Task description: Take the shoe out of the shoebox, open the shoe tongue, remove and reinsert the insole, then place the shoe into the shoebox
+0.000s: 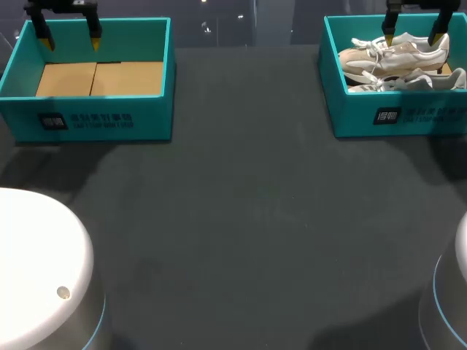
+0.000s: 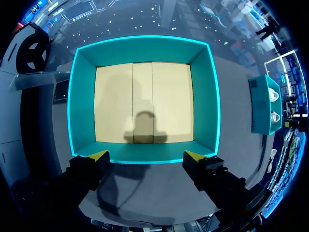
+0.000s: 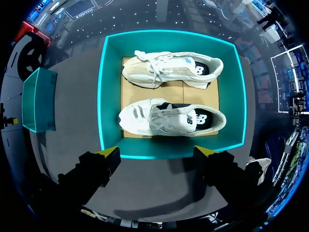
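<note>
My left hand [image 1: 71, 40] hangs released, its yellow-tipped fingers spread wide and grasping nothing, over the far rim of the left shoebox [image 1: 95, 120]. In the left wrist view this hand [image 2: 147, 155] stands just short of the box's near wall, and the teal box [image 2: 72, 96] lies open ahead of it. Only its cardboard floor [image 2: 145, 101] shows, with the hand's shadow across it. From the middle of the dark counter [image 1: 241, 219], this box sits at about 10 o'clock.

My right hand [image 1: 414, 35] is likewise released, fingers apart and touching nothing, above the far side of the right shoebox [image 1: 394, 117], which sits at about 2 o'clock. In the right wrist view the hand [image 3: 158, 153] hovers just outside the box wall [image 3: 102, 96].

Two shoes lie side by side in this box, on its cardboard floor. The beige shoe [image 1: 394, 55] [image 3: 169, 70] is toward 12 o'clock. The white shoe [image 1: 408, 80] [image 3: 171, 118] lies beside it toward 6 o'clock, the closer of the two to my fingers in the wrist view. Both have their toes toward 9 o'clock and their laces loose on top. The two boxes stand well apart.
</note>
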